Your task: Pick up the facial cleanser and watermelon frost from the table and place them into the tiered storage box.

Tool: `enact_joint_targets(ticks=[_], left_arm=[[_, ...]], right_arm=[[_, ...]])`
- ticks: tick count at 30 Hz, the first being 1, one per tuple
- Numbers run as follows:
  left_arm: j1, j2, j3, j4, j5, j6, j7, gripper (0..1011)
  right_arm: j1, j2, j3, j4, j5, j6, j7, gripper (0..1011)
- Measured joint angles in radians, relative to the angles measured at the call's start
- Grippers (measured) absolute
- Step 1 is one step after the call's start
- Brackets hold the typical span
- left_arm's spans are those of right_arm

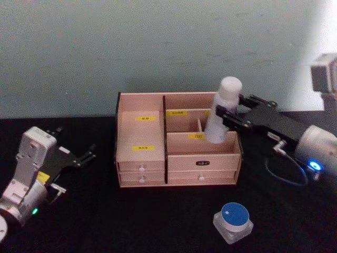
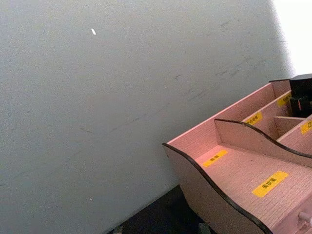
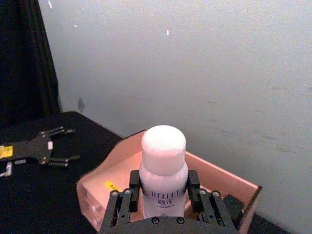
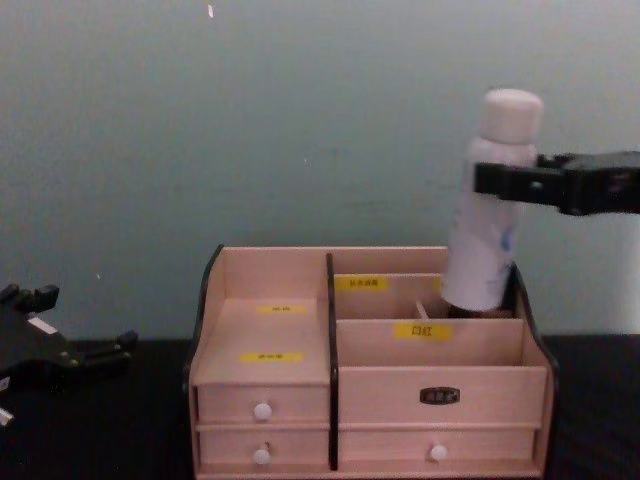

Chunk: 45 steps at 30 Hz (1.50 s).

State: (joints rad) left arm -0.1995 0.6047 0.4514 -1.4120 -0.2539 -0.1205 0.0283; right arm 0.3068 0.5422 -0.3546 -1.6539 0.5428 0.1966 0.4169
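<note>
Facial cleanser: the facial cleanser (image 1: 224,108) is held off the counter at the upper right of the tiered storage box (image 1: 138,134). Its base is still above the right rear compartments, and its cap leans toward the upper right of the head frame.
Base contact: in the chest view the base shows above the top edge of the labelled middle wall. It does not yet touch the compartment floor.
Right pincer: the right pincer (image 1: 224,117) is clenched on the bottle just below the cap, one finger on each side. The wrist view shows the blue print between them.
Right arm pose: it reaches in level from the right edge of the head frame, with the forearm above the counter (image 1: 158,221) and the wrist beside the box's right wall.
Step in hand: I judge this to be lowering the bottle into its compartment.
Doing it well: straighten the bottle first so the base clears the small divider. Lower it until the base is seated, then release, and draw back toward the right without brushing the side wall.
Risk: a tall, slim bottle released while tilted will likely tip against the wall or fall out.
Watermelon frost: the watermelon frost (image 1: 233,219) stands on the counter at the lower right of the head frame, in front of the box and well apart from it, not yet picked up.
Left pincer: the left pincer (image 1: 90,156) has its fingers spread and holds nothing. It is parked low at the left of the head frame, apart from the box.
</note>
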Motion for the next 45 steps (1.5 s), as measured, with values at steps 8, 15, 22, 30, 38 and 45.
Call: enact_joint_targets(ticks=[8, 15, 22, 30, 38, 45], left_arm=[[0.000, 0.000, 0.000, 0.000, 0.000, 0.000, 0.000, 1001], [0.000, 0.000, 0.000, 0.000, 0.000, 0.000, 0.000, 1001], [0.000, 0.000, 0.000, 0.000, 0.000, 0.000, 0.000, 1001], [0.000, 0.000, 0.000, 0.000, 0.000, 0.000, 0.000, 1002], [0.000, 0.000, 0.000, 0.000, 0.000, 0.000, 0.000, 1001], [0.000, 0.000, 0.000, 0.000, 0.000, 0.000, 0.000, 1001]], right_arm=[[0.112, -0.072, -0.059, 0.116, -0.034, 0.011, -0.004, 589], [0.168, -0.117, -0.086, 0.189, -0.052, 0.026, -0.008, 589], [0.199, -0.146, -0.095, 0.245, -0.059, 0.036, -0.012, 589], [0.226, -0.167, -0.102, 0.300, -0.071, 0.036, -0.008, 589], [0.248, -0.186, -0.106, 0.339, -0.084, 0.031, -0.003, 589], [0.260, -0.199, -0.108, 0.363, -0.093, 0.028, -0.001, 589]])
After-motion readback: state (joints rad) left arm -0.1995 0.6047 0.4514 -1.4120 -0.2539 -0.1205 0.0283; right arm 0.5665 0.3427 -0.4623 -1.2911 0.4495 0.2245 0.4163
